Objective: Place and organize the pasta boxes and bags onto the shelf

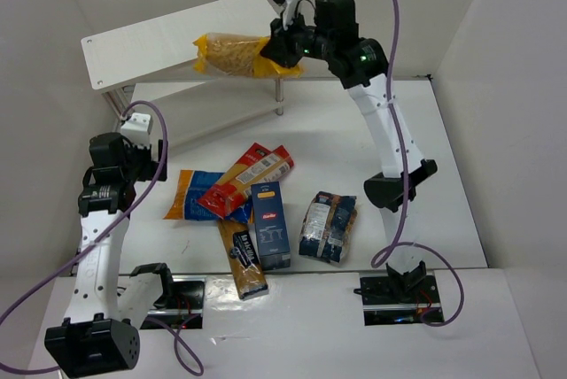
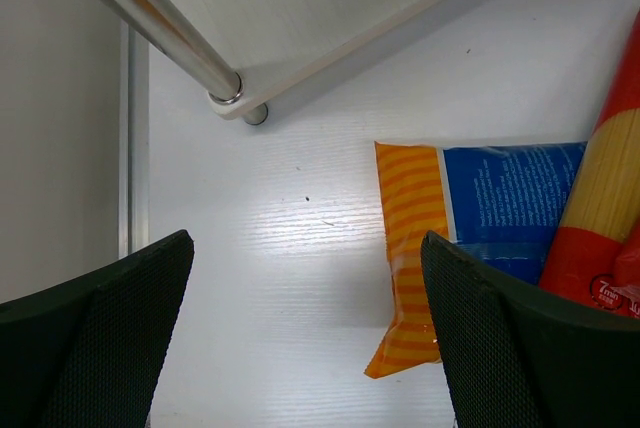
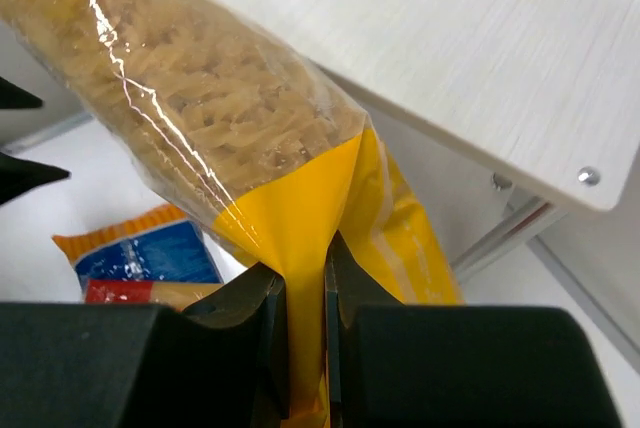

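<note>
My right gripper (image 1: 282, 50) is shut on the yellow end of the yellow clear-windowed bag (image 1: 232, 53) of fusilli and holds it in front of the right part of the white shelf's top board (image 1: 151, 42). In the right wrist view the bag (image 3: 200, 118) hangs from my gripper (image 3: 303, 328) beside the board (image 3: 480, 58). My left gripper (image 1: 142, 159) is open and empty, above the table left of the orange-blue bag (image 1: 190, 193). The left wrist view shows that bag (image 2: 470, 228) by the right finger (image 2: 520, 348). The two long red-yellow packets (image 1: 248, 180), dark blue box (image 1: 270, 224), long brown packet (image 1: 242, 259) and dark clear bag (image 1: 328, 224) lie on the table.
The shelf's lower board (image 1: 221, 104) and a silver leg (image 1: 280, 96) stand behind the packs. A shelf leg and corner (image 2: 225, 83) show in the left wrist view. White walls close in the table on the left, back and right.
</note>
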Controlling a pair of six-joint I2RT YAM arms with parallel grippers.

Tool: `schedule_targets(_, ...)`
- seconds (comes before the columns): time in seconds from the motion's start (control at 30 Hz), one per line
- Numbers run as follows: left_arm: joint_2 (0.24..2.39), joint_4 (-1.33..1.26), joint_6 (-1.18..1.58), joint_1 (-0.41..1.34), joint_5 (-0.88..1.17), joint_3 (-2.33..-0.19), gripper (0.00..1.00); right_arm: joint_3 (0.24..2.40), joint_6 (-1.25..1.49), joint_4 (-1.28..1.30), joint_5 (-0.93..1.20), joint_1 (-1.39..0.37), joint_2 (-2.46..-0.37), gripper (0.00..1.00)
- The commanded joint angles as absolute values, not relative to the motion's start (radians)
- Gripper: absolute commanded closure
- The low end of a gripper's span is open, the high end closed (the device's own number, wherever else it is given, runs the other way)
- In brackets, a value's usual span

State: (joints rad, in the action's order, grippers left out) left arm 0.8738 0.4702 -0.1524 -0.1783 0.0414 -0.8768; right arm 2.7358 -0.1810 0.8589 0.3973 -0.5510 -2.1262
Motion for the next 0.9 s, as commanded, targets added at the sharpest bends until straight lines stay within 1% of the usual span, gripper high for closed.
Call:
schedule_targets(0.0, 0.879, 0.44, -0.138, -0.184, 0.043, -0.871, 0.0, 2.926, -0.138, 0.732, 0.569, -0.531, -2.082, 1.0)
schedule_targets(0.17, 0.87, 0.431, -0.147, -0.184, 0.064, -0.861, 0.0, 3.023, -0.138, 0.721, 0.578, -0.531, -2.091, 1.0)
schedule_targets(0.37, 0.87, 0.431, -0.147, -0.202, 0.074, -0.861, 0.0, 3.137, -0.179, 0.666, 0.49, -0.531, -2.151, 1.0)
schedule_targets(0.63, 0.87, 0.431, -0.156, -0.212, 0.074, -0.861, 0.0, 3.137, -0.222, 0.572, 0.319, -0.531, -2.229, 1.0)
schedule_targets(0.87, 0.879, 0.431, -0.156, -0.212, 0.074, -0.861, 0.0, 3.137, -0.294, 0.512, 0.169, -0.589, -2.258, 1.0)
